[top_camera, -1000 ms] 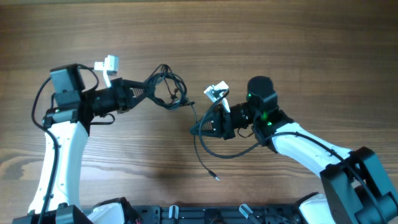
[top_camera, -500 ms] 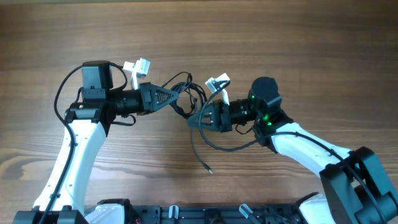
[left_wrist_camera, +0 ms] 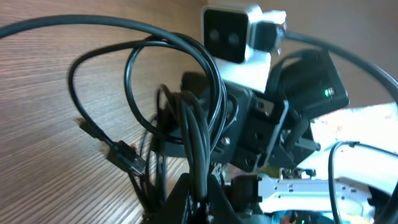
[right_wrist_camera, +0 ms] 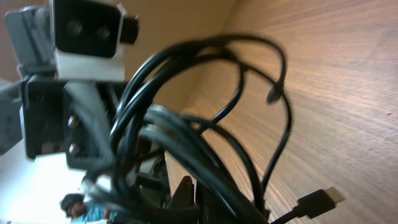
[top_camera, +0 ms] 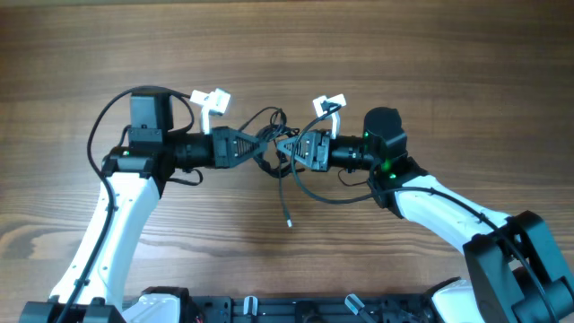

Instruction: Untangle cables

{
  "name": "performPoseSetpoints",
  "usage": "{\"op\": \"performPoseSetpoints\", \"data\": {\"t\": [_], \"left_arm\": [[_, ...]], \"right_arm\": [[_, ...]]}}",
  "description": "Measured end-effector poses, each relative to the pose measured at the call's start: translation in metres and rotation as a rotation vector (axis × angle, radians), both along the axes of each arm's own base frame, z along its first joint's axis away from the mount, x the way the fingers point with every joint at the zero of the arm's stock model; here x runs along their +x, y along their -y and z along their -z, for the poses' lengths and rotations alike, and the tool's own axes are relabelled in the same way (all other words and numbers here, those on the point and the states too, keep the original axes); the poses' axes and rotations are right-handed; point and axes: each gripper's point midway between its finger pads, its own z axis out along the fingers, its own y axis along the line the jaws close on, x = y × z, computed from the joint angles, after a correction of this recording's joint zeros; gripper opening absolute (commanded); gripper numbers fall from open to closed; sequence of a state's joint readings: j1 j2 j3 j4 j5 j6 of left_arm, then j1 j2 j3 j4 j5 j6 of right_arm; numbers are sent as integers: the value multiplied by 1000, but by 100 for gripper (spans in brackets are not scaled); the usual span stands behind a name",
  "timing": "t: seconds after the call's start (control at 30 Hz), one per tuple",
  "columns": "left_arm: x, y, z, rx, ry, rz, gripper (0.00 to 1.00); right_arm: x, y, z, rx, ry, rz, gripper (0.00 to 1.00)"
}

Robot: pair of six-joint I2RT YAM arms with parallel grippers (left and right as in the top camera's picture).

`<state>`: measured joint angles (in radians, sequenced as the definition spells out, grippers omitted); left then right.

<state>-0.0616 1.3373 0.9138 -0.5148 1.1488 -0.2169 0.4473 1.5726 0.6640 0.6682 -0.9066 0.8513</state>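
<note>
Tangled cables [left_wrist_camera: 198, 134] — pinched by left gripper [top_camera: 262, 145], right gripper [top_camera: 287, 148].

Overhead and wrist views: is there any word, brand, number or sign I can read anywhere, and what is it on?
None can be read. The cables, left gripper, right gripper, white camera housing and wooden table show no legible word, number or logo. The green light is no sign.

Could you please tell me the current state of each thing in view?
cables: tangled in one bundle, gripped from both sides
left gripper: jaws shut on the cables
right gripper: jaws shut on the cables
loose cable end: free, trailing below the bundle
</note>
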Motion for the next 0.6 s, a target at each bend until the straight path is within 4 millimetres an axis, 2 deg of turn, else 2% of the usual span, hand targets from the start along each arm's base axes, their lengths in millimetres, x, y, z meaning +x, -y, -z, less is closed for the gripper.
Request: {"op": "performPoseSetpoints", "data": {"t": [0.23, 0.43, 0.6], "left_arm": [[-7, 29, -5, 2, 71, 84, 4], [-14, 56, -13, -14, 105, 143, 4], [-16, 60, -11, -5, 97, 146, 4]], "right_arm": [[6, 6, 18, -49, -87, 61, 5], [9, 7, 19, -53, -107, 85, 8], [8, 7, 20, -49, -133, 81, 12]]}}
